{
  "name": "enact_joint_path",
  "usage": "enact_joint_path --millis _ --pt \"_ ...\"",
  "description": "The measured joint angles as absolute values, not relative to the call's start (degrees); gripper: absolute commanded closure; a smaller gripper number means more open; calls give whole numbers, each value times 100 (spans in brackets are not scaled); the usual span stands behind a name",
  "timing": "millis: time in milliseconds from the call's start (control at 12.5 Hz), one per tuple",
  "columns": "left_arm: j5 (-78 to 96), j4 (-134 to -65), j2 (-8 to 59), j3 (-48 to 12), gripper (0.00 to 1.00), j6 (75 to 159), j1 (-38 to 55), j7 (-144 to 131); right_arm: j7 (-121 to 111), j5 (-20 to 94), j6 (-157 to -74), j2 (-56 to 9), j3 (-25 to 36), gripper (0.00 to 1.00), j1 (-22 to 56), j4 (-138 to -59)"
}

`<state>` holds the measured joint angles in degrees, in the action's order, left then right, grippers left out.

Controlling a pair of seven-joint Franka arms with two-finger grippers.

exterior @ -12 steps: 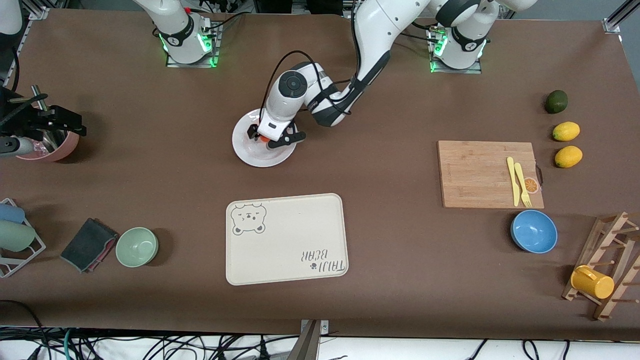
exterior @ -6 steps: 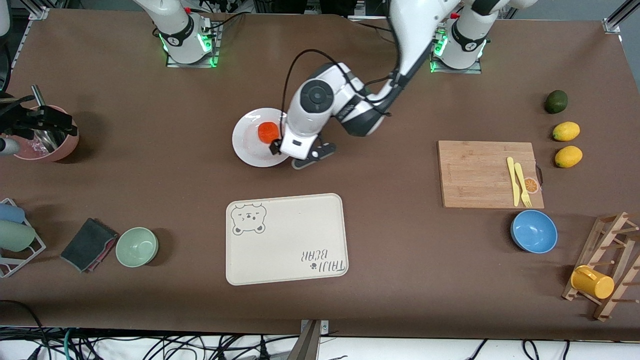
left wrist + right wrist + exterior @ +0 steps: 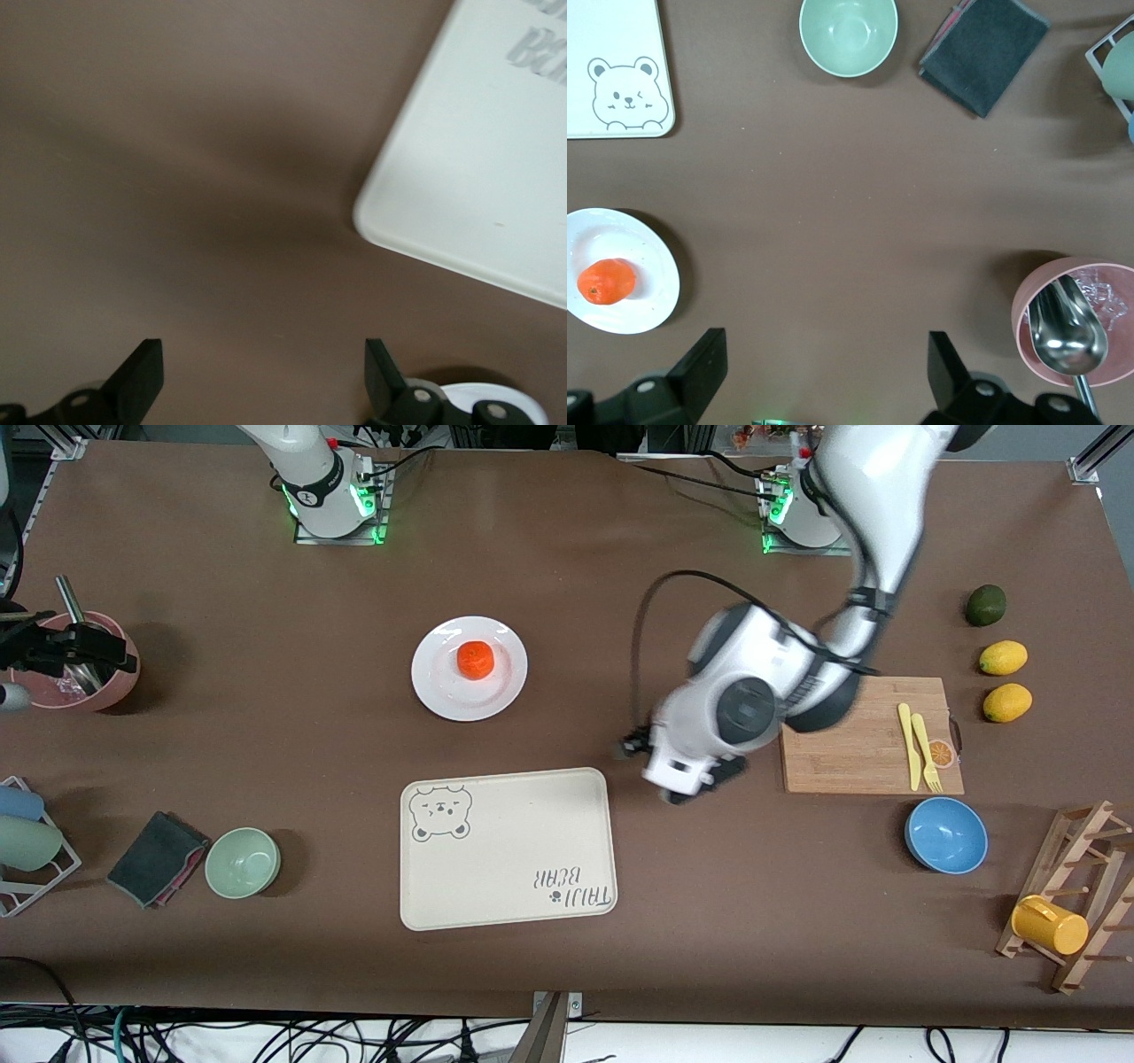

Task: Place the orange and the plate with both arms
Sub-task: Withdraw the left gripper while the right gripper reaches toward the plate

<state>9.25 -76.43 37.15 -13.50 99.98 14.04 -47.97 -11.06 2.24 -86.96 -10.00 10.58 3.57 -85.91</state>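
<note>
At the right arm's end of the table, the right gripper (image 3: 824,372) hangs over the brown table (image 3: 266,735) just beside a pink bowl holding a metal spoon (image 3: 1067,332). Its fingers (image 3: 702,365) are spread wide with nothing between them. Nearer the front camera lie a folded dark grey cloth (image 3: 155,859) and a pale green round bowl (image 3: 243,862).

Toward the middle, the round white glossy plate (image 3: 434,691) sits on the table with the small bright orange (image 3: 476,659) resting in it, slightly off centre. Nothing stands over or against them. Nearer the camera, apart from the plate, lies a rectangular cream tray with a bear print (image 3: 505,850).

The left gripper (image 3: 261,372) is over bare table between the tray's corner and a wooden cutting board (image 3: 842,735). Its jaws are fully apart and empty. The left arm crosses above the board's edge.

On the board lie a yellow plastic knife and fork (image 3: 917,744). A blue bowl (image 3: 946,834) sits nearer the camera. At the left arm's end are a dark green avocado (image 3: 985,605) and two yellow lemons (image 3: 1003,657).
</note>
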Motion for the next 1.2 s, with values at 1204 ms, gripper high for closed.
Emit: enact_joint_path --millis 1204 --pt "-87 -7661 2565 -1393 0 8374 -1396 -558 -1127 1172 -10041 -1189 321 0 537 -9951"
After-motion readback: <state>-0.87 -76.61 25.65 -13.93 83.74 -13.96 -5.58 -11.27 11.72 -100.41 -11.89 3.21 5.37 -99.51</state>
